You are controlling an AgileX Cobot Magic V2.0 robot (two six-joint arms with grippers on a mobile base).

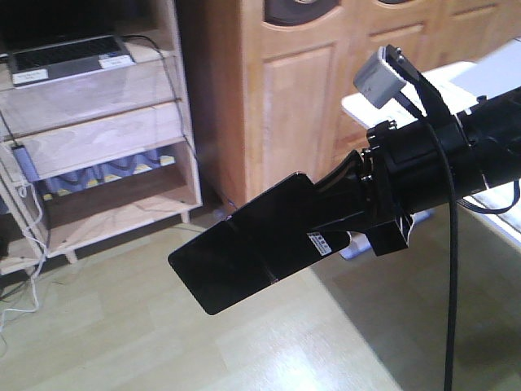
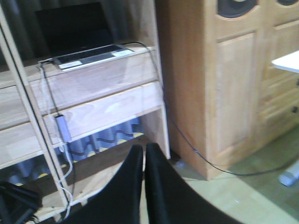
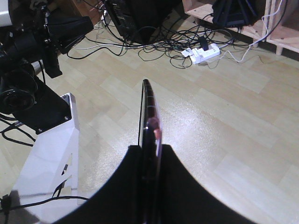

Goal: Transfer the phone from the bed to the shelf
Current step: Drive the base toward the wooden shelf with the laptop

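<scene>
Our right gripper (image 1: 330,232) is clamped on one end of the phone (image 1: 244,252), a flat glossy black slab with a seam across its middle and a small white sticker (image 1: 320,243), held in the air above the pale plank floor (image 1: 122,342). Our wrist view shows its thin pinkish edge. Our left gripper (image 2: 144,161) is pressed closed on nothing, facing the grainy pale-wood shelf (image 2: 103,105), where a grey laptop (image 2: 88,53) lies on an upper board.

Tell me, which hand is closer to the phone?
Right. The right hand clamps the phone; the left hand is shut, empty, facing the shelf with no phone in its view.
</scene>
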